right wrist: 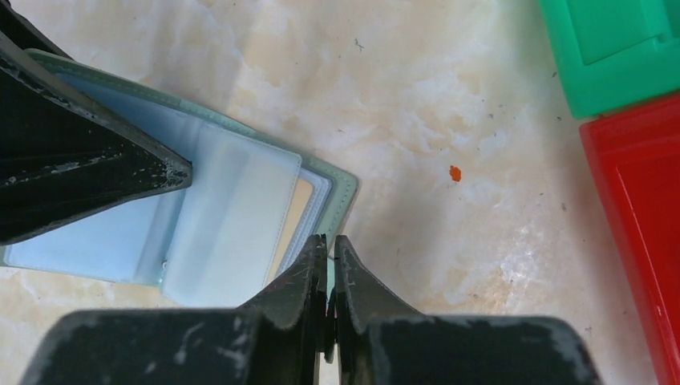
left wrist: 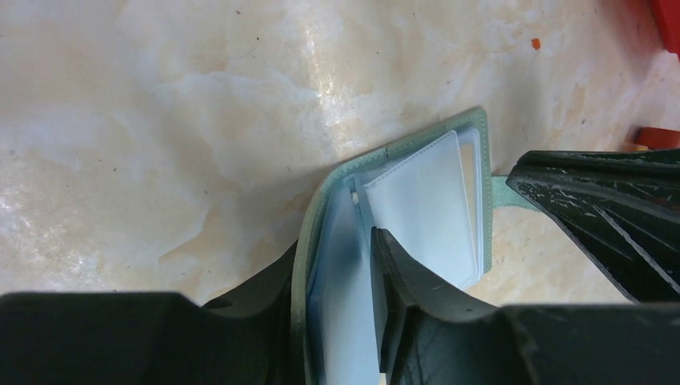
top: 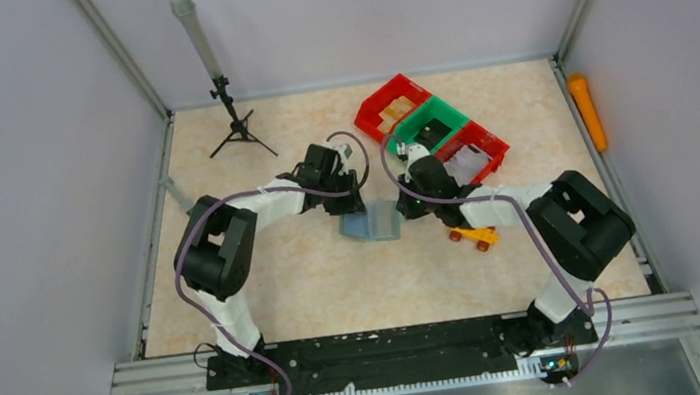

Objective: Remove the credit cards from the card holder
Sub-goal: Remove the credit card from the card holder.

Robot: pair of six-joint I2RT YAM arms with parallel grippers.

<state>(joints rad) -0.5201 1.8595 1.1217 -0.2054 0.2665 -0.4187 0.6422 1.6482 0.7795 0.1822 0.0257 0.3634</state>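
Setting: marbled cream worktop [top: 316, 282] inside grey walls, with two black-and-white arms reaching in from the near edge to meet at its middle.

Card holder: thin grey-green square card holder [top: 377, 224] with pale blue plastic sleeves, spread open at mid-worktop between the two tools, just short of the bins.

Left tool [left wrist: 333, 249]: clamped over the card holder's left half, with one finger outside the green cover and the other pressed against the sleeves inside.

Right tool [right wrist: 330, 241]: fingers drawn almost together, pinching the small green tab [left wrist: 503, 191] that juts from the card holder's edge.

Card: tan-orange card [right wrist: 299, 207], seen only as a narrow strip, tucked in a sleeve beneath a clear page close to the tab edge and not yet drawn out.

Bins: red open plastic bin [top: 368, 118], green plastic bin [top: 441, 111] and second red bin [top: 493, 148], set in a diagonal row behind the right arm.

Toy: small yellow toy car [top: 475, 237], lying on the worktop just beside the right forearm, on its near side.

Background: black tripod [top: 236, 126], standing at the far left of the worktop.
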